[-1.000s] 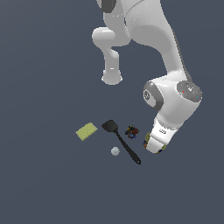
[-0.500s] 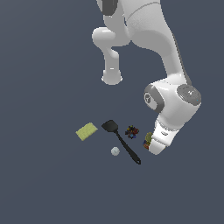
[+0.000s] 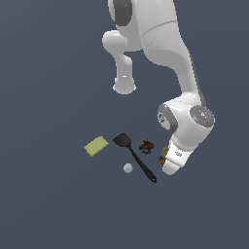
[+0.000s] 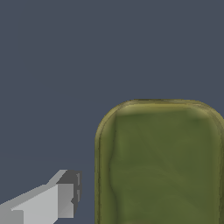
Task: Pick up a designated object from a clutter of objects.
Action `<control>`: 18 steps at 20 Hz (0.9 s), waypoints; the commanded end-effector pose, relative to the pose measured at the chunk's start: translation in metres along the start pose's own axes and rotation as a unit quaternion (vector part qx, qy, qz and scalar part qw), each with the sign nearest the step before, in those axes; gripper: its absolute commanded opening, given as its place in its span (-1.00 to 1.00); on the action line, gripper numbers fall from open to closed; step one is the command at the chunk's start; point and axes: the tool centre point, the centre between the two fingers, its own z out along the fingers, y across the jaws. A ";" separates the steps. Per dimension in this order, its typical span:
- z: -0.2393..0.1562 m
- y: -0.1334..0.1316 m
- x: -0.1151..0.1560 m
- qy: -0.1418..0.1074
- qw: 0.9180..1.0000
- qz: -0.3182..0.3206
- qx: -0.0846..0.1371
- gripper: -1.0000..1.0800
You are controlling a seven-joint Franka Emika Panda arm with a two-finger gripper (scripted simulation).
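The tin can [image 4: 159, 164] is seen close under the wrist camera, just beside one gripper finger [image 4: 65, 199] and beyond the tiny dark multicoloured item [image 3: 146, 145] from the black spatula [image 3: 136, 157]; jaw opening cannot be told.

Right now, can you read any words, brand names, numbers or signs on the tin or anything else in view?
None can be read.
Tin: wrist view shows only its plain olive-yellow top; its side label is mostly hidden behind the arm in the exterior view.
Tiny multicoloured piece: too small to read.
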 end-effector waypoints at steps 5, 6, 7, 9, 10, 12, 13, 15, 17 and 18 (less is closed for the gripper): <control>0.003 0.001 0.001 0.001 1.000 0.000 -0.001 -1.00; 0.003 0.001 0.001 0.001 1.000 0.000 -0.001 -1.00; 0.003 0.001 0.001 0.001 1.000 0.000 -0.001 -1.00; 0.003 0.001 0.001 0.001 1.000 0.000 -0.001 -1.00; 0.003 0.001 0.001 0.001 1.000 0.000 -0.001 -1.00; 0.003 0.001 0.001 0.001 1.000 0.000 -0.001 -1.00; 0.003 0.001 0.001 0.000 1.000 0.000 -0.001 -1.00; 0.002 0.002 0.000 0.000 1.000 0.000 -0.001 -1.00; -0.001 0.003 -0.002 0.000 1.000 0.000 -0.001 -1.00; -0.003 0.003 -0.003 0.000 1.000 0.000 -0.001 -1.00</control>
